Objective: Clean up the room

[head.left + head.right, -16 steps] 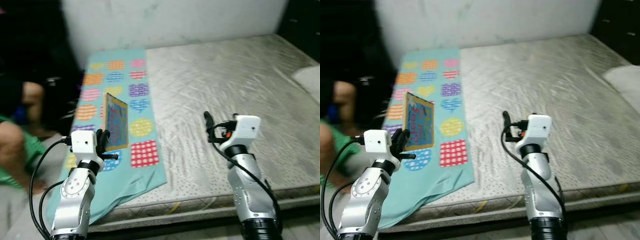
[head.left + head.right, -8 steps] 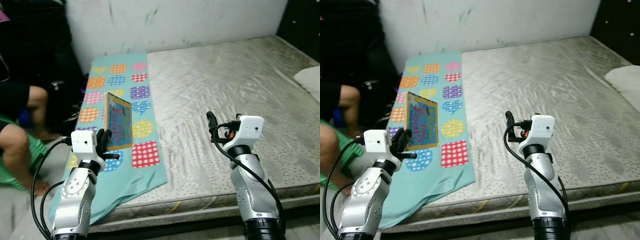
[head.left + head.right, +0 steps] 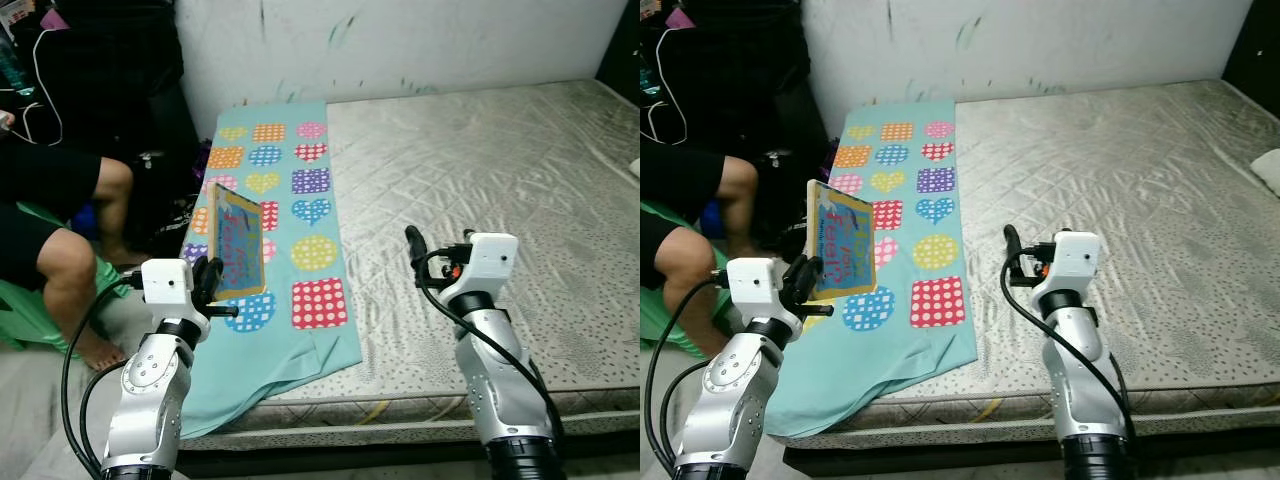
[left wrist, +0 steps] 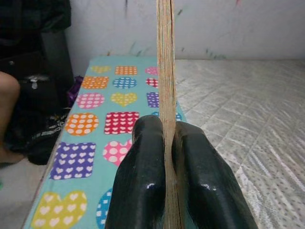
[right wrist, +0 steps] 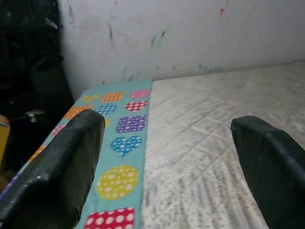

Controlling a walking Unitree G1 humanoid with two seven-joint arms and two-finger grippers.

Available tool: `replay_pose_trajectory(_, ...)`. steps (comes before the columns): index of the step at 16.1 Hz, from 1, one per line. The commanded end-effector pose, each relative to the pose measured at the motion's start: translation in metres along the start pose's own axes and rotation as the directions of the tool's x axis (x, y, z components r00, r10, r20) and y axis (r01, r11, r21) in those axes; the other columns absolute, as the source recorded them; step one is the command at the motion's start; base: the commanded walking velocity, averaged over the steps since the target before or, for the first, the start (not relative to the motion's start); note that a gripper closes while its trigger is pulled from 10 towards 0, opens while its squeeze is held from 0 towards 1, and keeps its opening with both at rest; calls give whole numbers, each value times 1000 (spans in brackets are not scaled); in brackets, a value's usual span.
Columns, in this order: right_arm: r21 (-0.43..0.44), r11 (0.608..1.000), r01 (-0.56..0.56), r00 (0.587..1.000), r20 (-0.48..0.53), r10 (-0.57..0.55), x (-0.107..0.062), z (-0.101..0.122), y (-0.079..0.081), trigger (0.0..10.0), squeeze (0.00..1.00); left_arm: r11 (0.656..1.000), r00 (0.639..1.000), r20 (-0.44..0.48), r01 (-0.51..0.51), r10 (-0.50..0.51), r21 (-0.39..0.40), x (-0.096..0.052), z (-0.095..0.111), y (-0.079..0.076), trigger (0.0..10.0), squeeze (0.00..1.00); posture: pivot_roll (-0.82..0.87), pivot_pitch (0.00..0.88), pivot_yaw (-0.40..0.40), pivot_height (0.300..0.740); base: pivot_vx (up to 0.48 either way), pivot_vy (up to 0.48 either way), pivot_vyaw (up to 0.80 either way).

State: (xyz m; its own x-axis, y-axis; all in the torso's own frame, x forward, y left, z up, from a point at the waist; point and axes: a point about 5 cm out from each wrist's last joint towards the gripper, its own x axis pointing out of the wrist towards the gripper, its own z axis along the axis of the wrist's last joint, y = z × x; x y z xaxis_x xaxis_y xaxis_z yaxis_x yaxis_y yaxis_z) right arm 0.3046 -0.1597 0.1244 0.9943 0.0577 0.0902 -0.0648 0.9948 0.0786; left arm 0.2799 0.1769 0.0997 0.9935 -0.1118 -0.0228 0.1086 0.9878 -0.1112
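Note:
My left gripper (image 3: 210,287) is shut on a thin colourful picture book (image 3: 240,243), holding it upright by its lower edge above the left side of the bed; in the left wrist view the book's edge (image 4: 166,71) rises from between the two black fingers (image 4: 143,176). A turquoise blanket (image 3: 300,200) with dotted hearts and squares lies along the left strip of the bare grey mattress (image 3: 520,170). My right gripper (image 3: 425,250) is open over the mattress's near part, with nothing between its fingers (image 5: 57,167).
A person sits at the left on a green seat, knee and leg (image 3: 70,270) close to the bed's corner. Dark bags and clothes (image 3: 100,70) pile against the white wall (image 3: 400,40). A pillow corner (image 3: 1268,168) lies at the far right.
The whole view has shifted, so the bed and person sit further right and the picture is sharper. Both grippers have moved, the left still clamped on the book.

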Motion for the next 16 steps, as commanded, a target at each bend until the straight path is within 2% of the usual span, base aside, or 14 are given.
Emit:
replay_pose_trajectory(1,-4,1000,-12,1000,6,12,1,1,2,10000,0,1000,999,39,7,-9,27,1,9,1,10000,0,-213,0,89,740,0,0,0)
replay_pose_trajectory(7,-16,1000,-20,1000,9,20,0,0,2,10000,0,1000,999,34,10,-10,21,2,8,0,10000,0,-216,0,87,740,0,-342,441)
replay_pose_trajectory(16,-20,999,-31,999,8,31,1,0,1,10000,0,1000,999,31,16,-16,17,2,7,-1,10000,0,-218,0,82,740,0,-346,0)
